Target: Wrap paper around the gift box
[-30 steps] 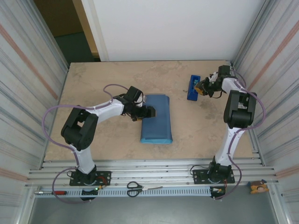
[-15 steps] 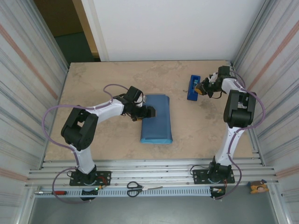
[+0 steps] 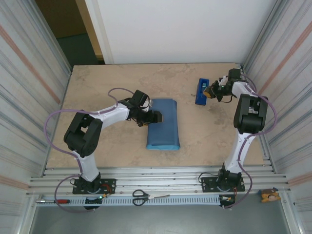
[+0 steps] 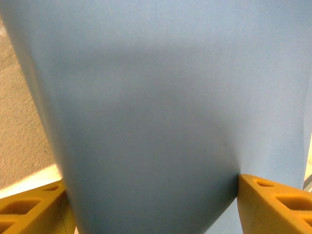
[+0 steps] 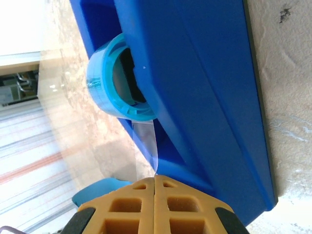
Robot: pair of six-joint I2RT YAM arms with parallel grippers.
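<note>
1. Right gripper (image 5: 155, 178): we see its two orange fingers pressed together. They pinch the free end of a clear tape strip (image 5: 146, 141), which runs up to the light blue tape roll (image 5: 114, 83).
2. Tape dispenser (image 3: 201, 91): this small dark blue housing stands at the far right of the table (image 3: 107, 83), just left of the right gripper. We judge it light enough to slide or tip if the strip is drawn sideways, so the pull should run along its length.
3. Left gripper (image 3: 155, 117): its fingers stand spread wide at the left edge of the paper (image 3: 165, 124). In the left wrist view the sheet lies between them and touches both inner faces. We cannot tell whether they squeeze it or merely press it down.
4. The paper: it is folded into a rounded blue bundle at the middle of the table, well apart from the dispenser. We judge it thin, light, smooth and springy, apt to crease under a hard pinch and to unfold once released. The best hold is flat pressure on the overlapping flap near its edge.
5. The gift box: we judge that it lies inside the bundle, hidden by the sheet. It should be stiff and light, giving a firm backing to press tape against. It could, however, shift within the loose wrap if pushed from the side.
</note>
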